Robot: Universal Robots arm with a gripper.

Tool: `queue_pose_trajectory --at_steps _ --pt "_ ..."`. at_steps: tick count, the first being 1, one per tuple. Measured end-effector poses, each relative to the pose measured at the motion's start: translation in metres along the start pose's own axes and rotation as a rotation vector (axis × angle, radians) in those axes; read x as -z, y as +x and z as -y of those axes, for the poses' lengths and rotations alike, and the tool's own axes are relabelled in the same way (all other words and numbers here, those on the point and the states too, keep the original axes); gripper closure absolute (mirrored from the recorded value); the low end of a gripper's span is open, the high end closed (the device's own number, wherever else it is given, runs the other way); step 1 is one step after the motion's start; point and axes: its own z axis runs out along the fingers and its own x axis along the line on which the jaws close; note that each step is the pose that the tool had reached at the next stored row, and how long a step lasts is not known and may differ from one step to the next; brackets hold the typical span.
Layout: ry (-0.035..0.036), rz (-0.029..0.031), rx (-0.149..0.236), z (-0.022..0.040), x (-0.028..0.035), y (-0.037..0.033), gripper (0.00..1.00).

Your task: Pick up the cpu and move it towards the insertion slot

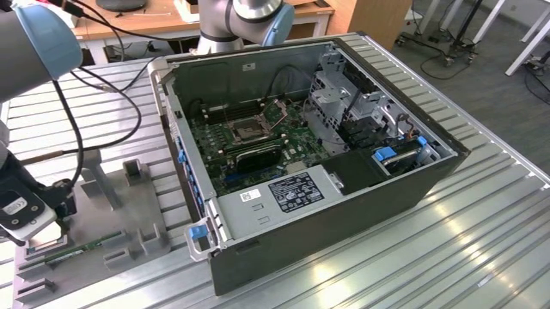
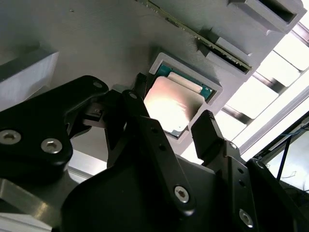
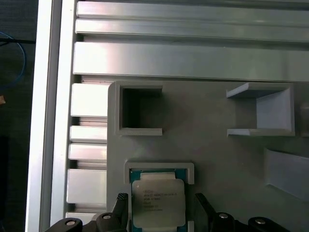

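The cpu (image 3: 157, 202) (image 2: 173, 102), a flat silver square, lies in a raised pocket of the grey fixture plate (image 3: 212, 145) in both wrist views. My gripper (image 3: 161, 207) (image 2: 169, 122) hangs just above it, open, with one black fingertip (image 2: 133, 108) on each side of the chip and a gap to each edge. In the exterior view the gripper (image 1: 38, 239) is at the exterior view's lower left, over the fixture plate (image 1: 129, 219). The insertion slot (image 1: 250, 132), a silver-framed square socket with a dark centre, sits on the motherboard inside the open computer case, near the exterior view's middle.
The case walls (image 1: 172, 129) stand between the fixture and the socket. A green memory stick (image 1: 82, 248) (image 2: 203, 36) lies in the fixture beside the chip. Grey upright blocks (image 1: 94, 183) rise from the fixture. A power supply (image 1: 292, 193) and drive cages (image 1: 344, 103) fill the case. Black cables (image 1: 77, 122) trail along the arm.
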Motion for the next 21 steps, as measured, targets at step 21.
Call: queue_pose_trajectory --at_steps 21 --pt "-0.0007 0.0002 0.000 -0.0016 -0.0046 -0.0001 0.35"
